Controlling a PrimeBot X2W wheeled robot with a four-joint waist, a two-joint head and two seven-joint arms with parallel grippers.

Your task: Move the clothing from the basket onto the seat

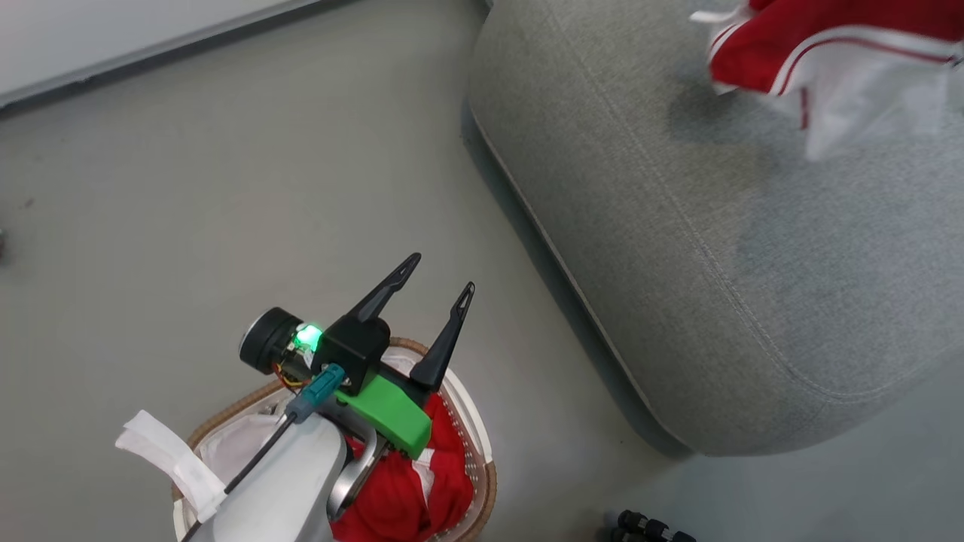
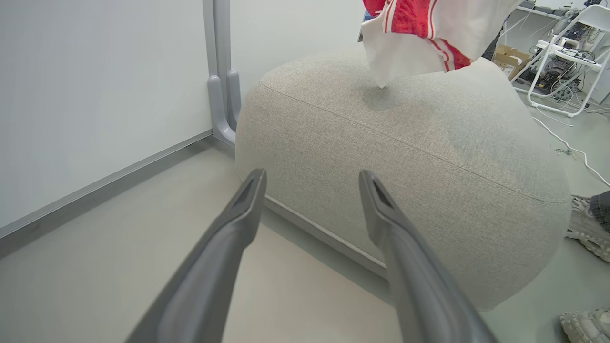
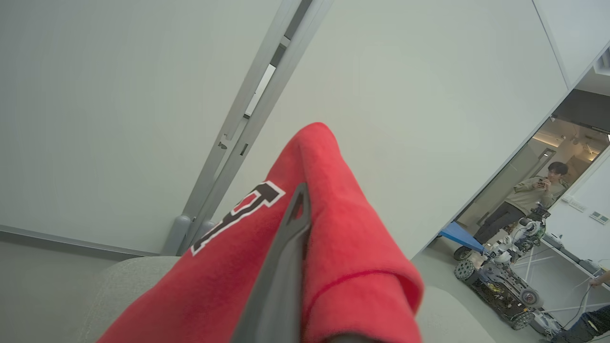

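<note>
Half done: one garment (image 1: pixel 798 45) hangs just above the seat (image 1: pixel 678 248).
Right tool (image 3: pixel 299 205) pinches it, not yet laid down; left tool (image 1: pixel 440 275) spread, empty, over the basket (image 1: pixel 476 444) beside the seat; more red clothing (image 1: pixel 407 489) lies inside.

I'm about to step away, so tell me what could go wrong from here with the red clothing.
The garment is draped over the right hand's finger, so it may cling when the hand opens. It hangs over the seat's rounded top and could slide off. The open left hand sits above the basket; reaching for the remaining clothing might tip it.
</note>
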